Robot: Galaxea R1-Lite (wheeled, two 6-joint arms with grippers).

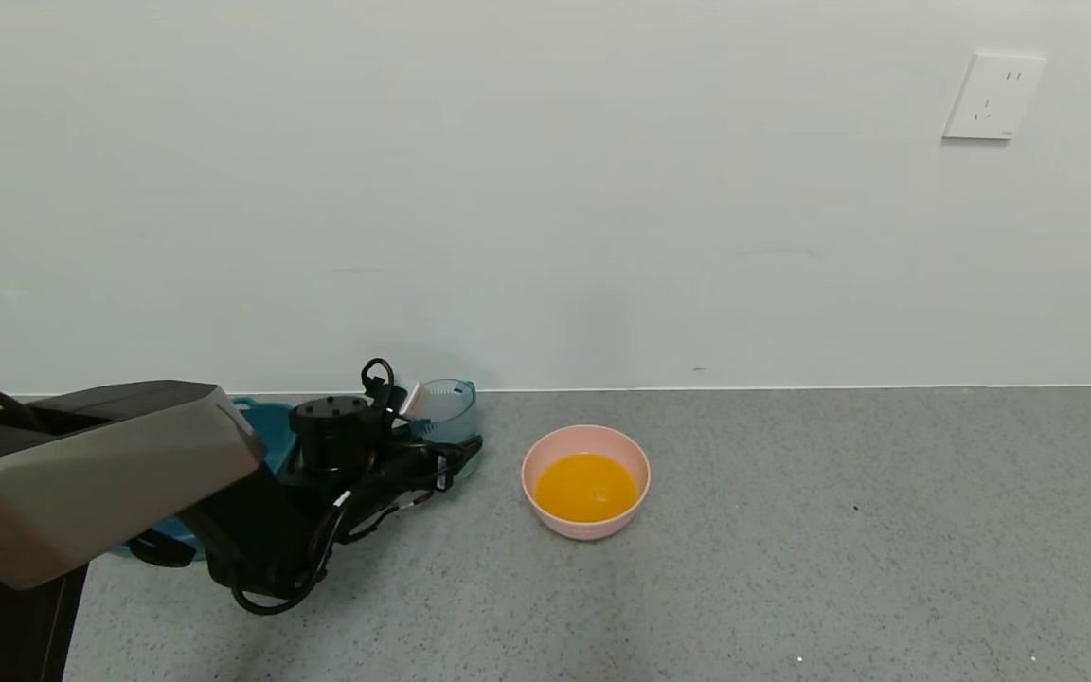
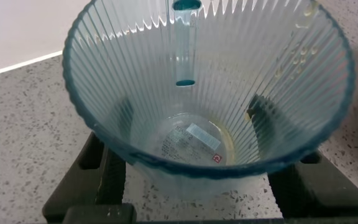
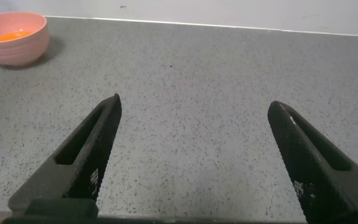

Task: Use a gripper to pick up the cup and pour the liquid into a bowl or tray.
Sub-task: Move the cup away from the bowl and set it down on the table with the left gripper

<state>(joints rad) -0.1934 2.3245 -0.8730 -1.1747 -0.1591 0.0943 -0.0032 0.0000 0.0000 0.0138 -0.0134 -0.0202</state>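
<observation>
- Left gripper (image 1: pixel 441 445), lower left of the head view: its fingers (image 2: pixel 104 177) flank the cup (image 1: pixel 446 409) and pinch its ribbed wall; the cup stands upright, mouth up, nearly empty.
- Liquid (image 1: pixel 586 487) fills the pink bowl (image 1: pixel 586 440), just right of the cup on the grey counter (image 1: pixel 839 530).
- Right gripper (image 3: pixel 194 155): fingers spread wide, holding nothing above bare counter.

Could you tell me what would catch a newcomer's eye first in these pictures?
Probably the pink bowl of orange liquid, alone in the middle of the grey counter. To its left, the left pincer holds the teal cup, nearly empty, upright near the wall. The right pincer hangs open over bare counter.
</observation>
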